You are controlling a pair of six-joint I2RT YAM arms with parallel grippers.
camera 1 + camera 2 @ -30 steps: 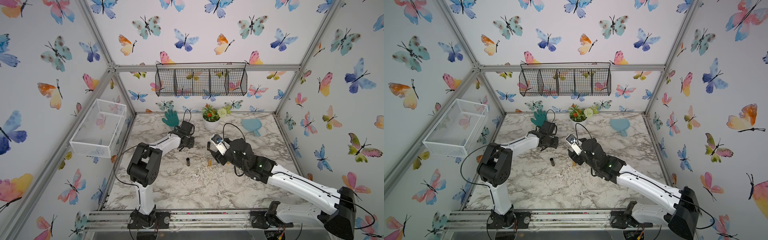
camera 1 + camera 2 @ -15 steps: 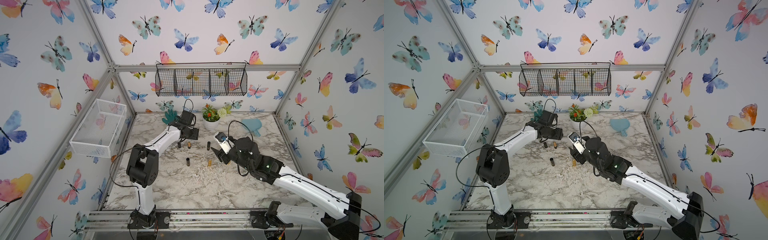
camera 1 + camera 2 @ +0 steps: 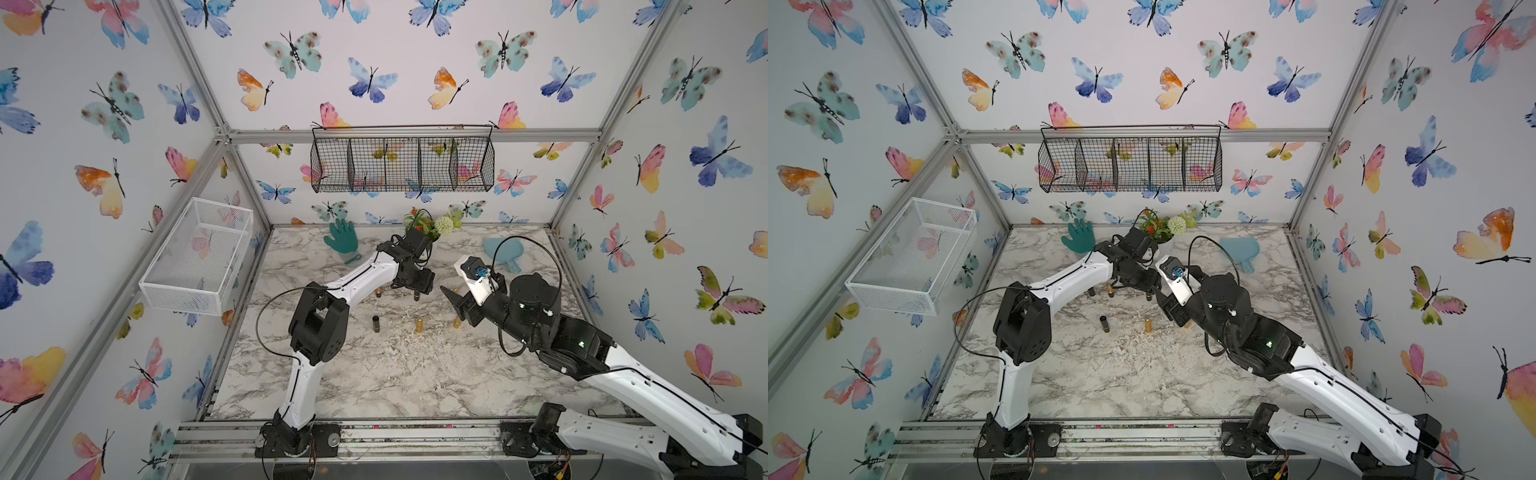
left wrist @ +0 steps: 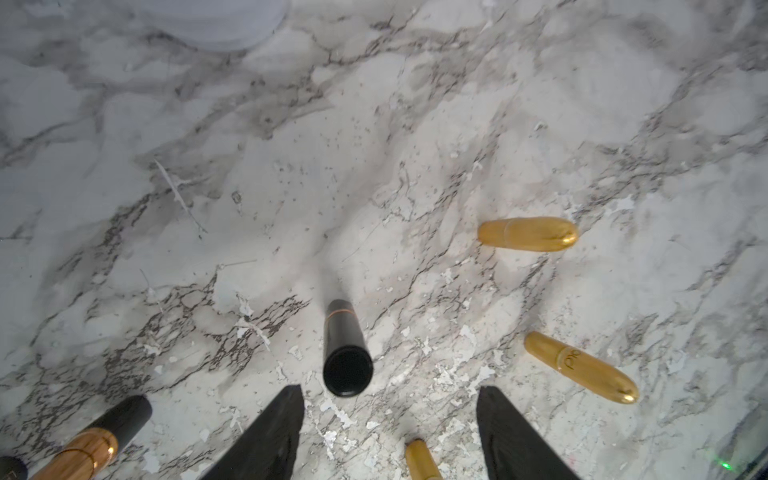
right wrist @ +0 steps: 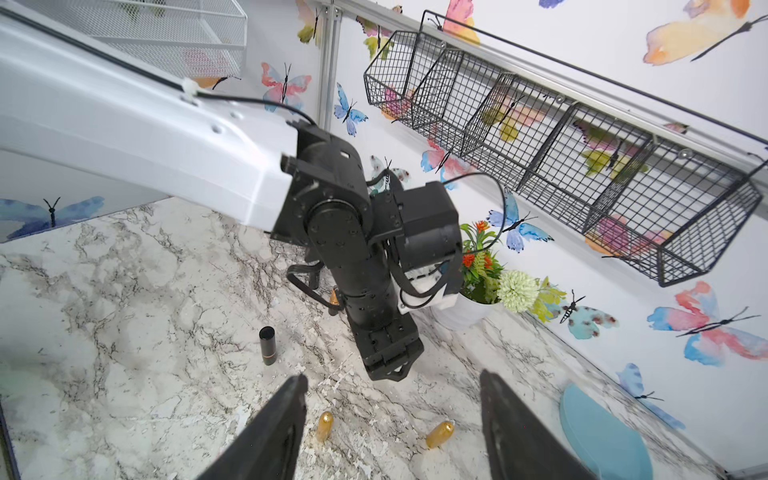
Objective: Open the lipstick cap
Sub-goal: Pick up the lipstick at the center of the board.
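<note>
This is a robotics lab test cell, not a lived-in room: an aluminium frame (image 3: 415, 135) boxes in a marble-patterned surface (image 3: 395, 374), and the walls (image 3: 374, 50) are papered with butterflies. A left arm (image 3: 357, 278) and a right arm (image 3: 648, 395) are mounted on a rail (image 3: 415, 432) along the near edge. A black wire basket (image 3: 403, 164) hangs on the far wall, a white wire basket (image 3: 199, 257) on the left wall, and a small artificial plant (image 3: 432, 224) stands at the far edge.
</note>
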